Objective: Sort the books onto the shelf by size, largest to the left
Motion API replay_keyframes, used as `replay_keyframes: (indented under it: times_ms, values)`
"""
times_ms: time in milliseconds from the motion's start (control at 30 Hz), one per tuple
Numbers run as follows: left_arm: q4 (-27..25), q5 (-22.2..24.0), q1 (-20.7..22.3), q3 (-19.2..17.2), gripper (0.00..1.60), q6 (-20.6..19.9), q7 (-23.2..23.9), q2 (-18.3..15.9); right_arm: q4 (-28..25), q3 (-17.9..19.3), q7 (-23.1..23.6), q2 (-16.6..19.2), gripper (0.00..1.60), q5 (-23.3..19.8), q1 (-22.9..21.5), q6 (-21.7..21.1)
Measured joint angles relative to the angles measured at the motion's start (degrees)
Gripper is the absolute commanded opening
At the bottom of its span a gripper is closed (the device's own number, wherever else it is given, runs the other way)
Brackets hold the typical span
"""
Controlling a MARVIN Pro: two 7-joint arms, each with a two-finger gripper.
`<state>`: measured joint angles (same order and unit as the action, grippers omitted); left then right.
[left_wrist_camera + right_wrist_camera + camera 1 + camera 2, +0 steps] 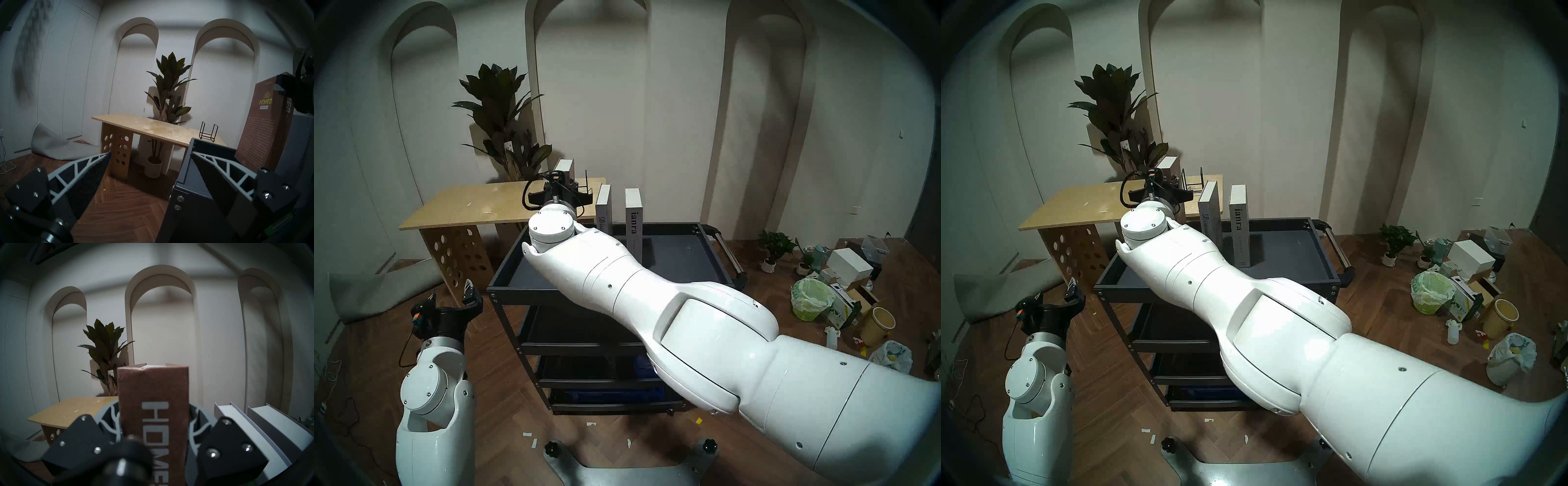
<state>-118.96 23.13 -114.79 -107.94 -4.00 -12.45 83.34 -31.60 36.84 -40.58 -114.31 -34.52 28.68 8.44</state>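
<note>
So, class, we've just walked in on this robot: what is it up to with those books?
The right gripper is shut on the tall brown "HOMES" hardback, holding it upright over the left part of the black metal cart's top tray. Two shorter grey hardbacks, the script-titled "Discontent" and "ianra", already stand on that tray to its right. The left gripper hangs open and empty beside the cart's corner. The small black wire rack on the tan wooden table holds nothing.
</note>
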Motion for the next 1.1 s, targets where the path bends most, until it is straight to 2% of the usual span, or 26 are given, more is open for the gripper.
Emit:
replay_keyframes:
  times_ms: [600,1100]
  values:
    - [0.17,-0.06,-0.49,-0.18,1.6,0.22,0.61,-0.01,5.41,-5.58,0.17,-0.04,0.0,-4.45,-0.18,3.89]
    - [0.22,-0.3,-0.46,-0.11,1.6,0.27,0.8,0.02,6.88,-8.51,1.12,-0.1,0.0,-7.21,-0.77,5.35]
